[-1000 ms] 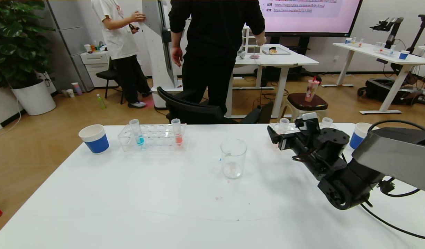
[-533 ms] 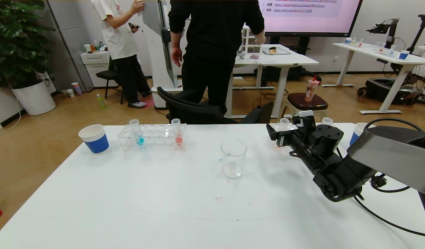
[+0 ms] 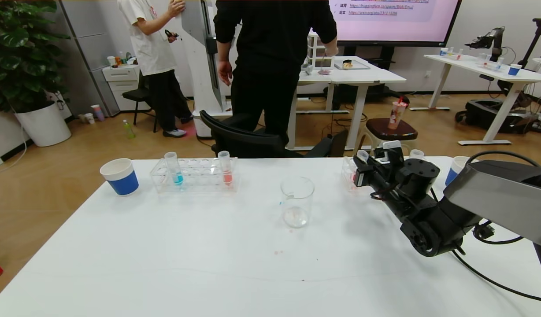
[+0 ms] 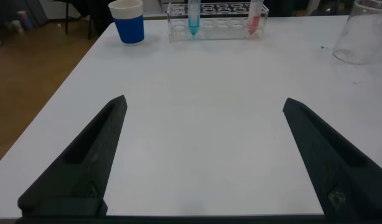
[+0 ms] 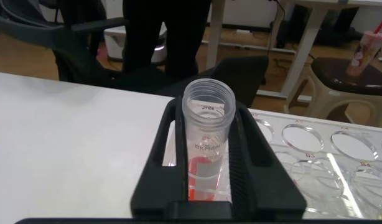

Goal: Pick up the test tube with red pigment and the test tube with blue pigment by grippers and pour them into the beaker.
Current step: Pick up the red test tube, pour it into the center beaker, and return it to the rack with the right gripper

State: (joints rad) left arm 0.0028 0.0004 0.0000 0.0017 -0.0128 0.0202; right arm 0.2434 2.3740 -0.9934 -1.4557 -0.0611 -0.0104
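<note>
Your right gripper (image 5: 206,171) is clamped on the test tube with red pigment (image 5: 208,140) standing in the far-right rack (image 5: 328,155), right of the beaker (image 3: 297,201), while your left gripper (image 4: 203,155) hangs open near you.

White table (image 3: 209,264). Clear beaker (image 3: 297,201). Clear rack (image 3: 194,175): tube with blue pigment (image 3: 173,168), pale salmon-pink tube (image 3: 225,167). Blue cup (image 3: 119,176), white rim. Black right gripper (image 5: 206,165) clamps vivid red-liquid tube (image 5: 207,140).
</note>
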